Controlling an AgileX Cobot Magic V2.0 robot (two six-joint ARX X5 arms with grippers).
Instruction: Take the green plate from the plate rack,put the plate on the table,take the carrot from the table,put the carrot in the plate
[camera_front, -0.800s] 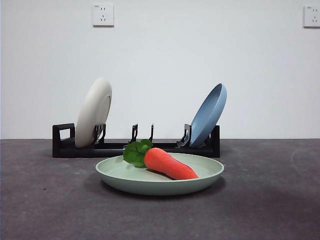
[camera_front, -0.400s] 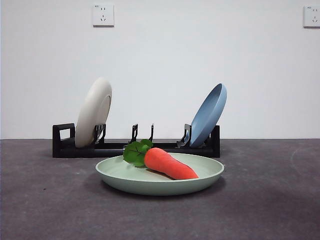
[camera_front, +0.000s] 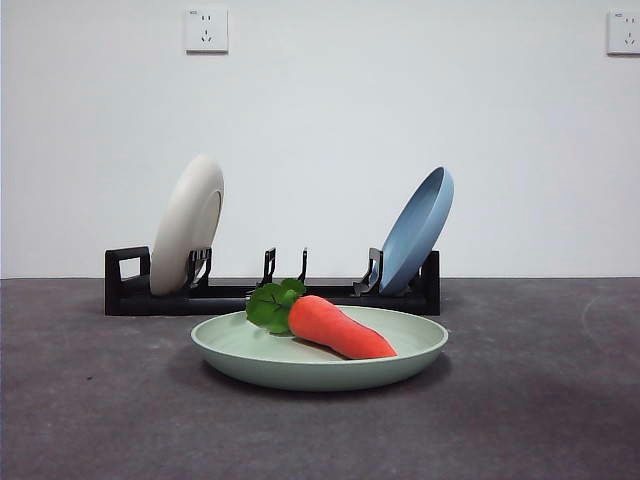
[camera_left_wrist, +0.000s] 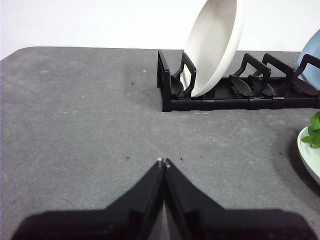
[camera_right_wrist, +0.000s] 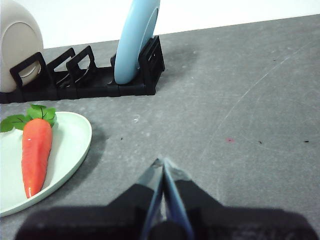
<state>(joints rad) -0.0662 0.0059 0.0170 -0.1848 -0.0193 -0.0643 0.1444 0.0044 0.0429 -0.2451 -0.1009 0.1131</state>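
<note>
The green plate (camera_front: 320, 350) lies flat on the table (camera_front: 540, 400) in front of the plate rack (camera_front: 270, 295). On the plate rests the carrot (camera_front: 340, 327), its leaves toward the rack. In the right wrist view the carrot (camera_right_wrist: 35, 152) and the green plate (camera_right_wrist: 70, 145) sit well apart from my right gripper (camera_right_wrist: 163, 161), which is shut on nothing over bare table. My left gripper (camera_left_wrist: 164, 161) is shut and empty too, over the table short of the plate rack (camera_left_wrist: 240, 92); only an edge of the green plate (camera_left_wrist: 310, 155) shows there. Neither arm appears in the front view.
A cream-white plate (camera_front: 188, 224) leans in the rack's left slot and a blue plate (camera_front: 417, 230) in its right slot. The middle slots hold nothing. A white wall stands behind the table.
</note>
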